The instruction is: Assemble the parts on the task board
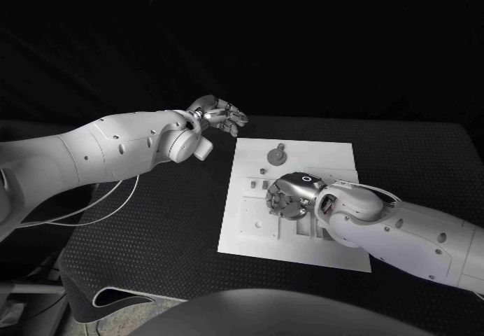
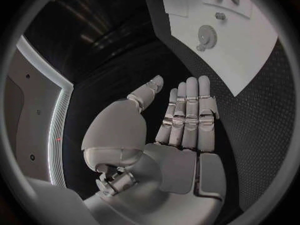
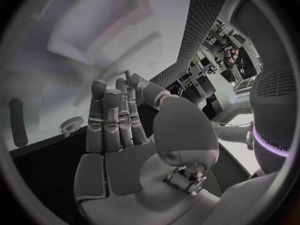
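The white task board lies in the middle of the black table. A round grey part with a tab lies on its far half, also seen in the left wrist view. Small grey parts sit near the board's left edge. My right hand hovers over the board's middle with fingers pointing down at it. In the right wrist view its fingers are bent, thumb and index finger closed as on a small part, close above the board; a ridged round part lies near them. My left hand hangs beyond the board's far left corner, its fingers straight and empty.
The black textured table mat spreads round the board on all sides. A white cable loops over the mat at the left under my left arm. A dark slot shows in the board near my right hand.
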Controlling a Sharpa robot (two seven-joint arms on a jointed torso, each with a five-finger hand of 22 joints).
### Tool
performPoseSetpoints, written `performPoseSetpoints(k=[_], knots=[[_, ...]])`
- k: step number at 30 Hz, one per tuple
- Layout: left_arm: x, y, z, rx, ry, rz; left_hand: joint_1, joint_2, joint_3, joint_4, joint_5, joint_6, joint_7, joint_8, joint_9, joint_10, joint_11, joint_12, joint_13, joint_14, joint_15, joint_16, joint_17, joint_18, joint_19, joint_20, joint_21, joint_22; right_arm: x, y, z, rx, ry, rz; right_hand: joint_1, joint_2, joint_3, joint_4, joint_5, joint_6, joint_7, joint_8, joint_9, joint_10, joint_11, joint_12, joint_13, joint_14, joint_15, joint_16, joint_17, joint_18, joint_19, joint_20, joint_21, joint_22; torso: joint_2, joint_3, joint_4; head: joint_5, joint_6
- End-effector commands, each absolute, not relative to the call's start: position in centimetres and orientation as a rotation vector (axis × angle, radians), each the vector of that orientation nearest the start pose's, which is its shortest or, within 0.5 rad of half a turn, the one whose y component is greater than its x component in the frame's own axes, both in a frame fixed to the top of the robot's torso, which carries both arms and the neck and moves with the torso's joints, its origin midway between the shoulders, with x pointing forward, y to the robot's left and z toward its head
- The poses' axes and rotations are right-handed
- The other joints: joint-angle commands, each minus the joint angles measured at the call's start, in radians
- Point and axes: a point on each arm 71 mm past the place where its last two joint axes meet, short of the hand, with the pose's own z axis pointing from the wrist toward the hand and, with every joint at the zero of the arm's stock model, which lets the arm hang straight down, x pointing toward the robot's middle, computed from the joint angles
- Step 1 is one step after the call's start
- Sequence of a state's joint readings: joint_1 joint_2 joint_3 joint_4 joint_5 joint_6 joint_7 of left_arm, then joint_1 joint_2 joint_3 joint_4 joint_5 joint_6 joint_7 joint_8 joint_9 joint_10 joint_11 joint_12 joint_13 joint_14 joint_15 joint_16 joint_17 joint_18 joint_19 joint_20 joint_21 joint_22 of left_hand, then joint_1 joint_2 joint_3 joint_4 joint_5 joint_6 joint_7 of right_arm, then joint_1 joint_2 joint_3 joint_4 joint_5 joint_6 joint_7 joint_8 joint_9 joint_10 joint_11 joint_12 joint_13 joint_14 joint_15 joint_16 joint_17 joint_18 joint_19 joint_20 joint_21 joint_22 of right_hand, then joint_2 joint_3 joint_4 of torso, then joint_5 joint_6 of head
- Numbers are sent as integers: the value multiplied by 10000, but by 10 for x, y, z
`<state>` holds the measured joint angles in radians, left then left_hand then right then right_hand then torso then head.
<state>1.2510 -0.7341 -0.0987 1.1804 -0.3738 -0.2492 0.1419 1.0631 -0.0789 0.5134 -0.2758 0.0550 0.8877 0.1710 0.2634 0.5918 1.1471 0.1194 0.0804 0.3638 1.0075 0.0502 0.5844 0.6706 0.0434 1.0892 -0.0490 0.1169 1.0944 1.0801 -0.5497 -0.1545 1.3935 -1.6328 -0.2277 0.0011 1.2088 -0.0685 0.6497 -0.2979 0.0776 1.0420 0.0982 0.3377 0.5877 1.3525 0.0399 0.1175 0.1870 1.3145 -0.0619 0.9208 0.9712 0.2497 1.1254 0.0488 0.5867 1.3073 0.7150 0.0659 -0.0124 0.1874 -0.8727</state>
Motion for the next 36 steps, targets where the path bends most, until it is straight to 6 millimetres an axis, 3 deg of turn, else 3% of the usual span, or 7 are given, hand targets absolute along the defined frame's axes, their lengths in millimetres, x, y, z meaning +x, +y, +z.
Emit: performPoseSetpoints(k=[1,36], knots=[[547,254,-200,-8589,16579,-10999,-46,-3,-20,24,-43,-16,-15,-10,-10,-25,35,-21,-17,102,2,-52,17,204,60,11,-41,-17,437,-74,-285,-5895,18029,8241,-13,89,29,46,25,62,40,15,6,98,-6,-13,12,-100,-97,71,10,121,-17,-48,50,239,1,2,2,0,1],[547,254,-200,-8594,16642,-11006,-47,-16,-25,29,-43,-35,-7,-18,-16,-44,44,-31,-32,101,5,-85,43,199,64,12,-71,-20,430,-69,-298,-6514,18419,7971,-40,68,11,50,22,43,48,-1,52,100,1,-49,43,-121,-89,100,15,121,-43,-41,69,237,-5,-3,-5,-4,1]])
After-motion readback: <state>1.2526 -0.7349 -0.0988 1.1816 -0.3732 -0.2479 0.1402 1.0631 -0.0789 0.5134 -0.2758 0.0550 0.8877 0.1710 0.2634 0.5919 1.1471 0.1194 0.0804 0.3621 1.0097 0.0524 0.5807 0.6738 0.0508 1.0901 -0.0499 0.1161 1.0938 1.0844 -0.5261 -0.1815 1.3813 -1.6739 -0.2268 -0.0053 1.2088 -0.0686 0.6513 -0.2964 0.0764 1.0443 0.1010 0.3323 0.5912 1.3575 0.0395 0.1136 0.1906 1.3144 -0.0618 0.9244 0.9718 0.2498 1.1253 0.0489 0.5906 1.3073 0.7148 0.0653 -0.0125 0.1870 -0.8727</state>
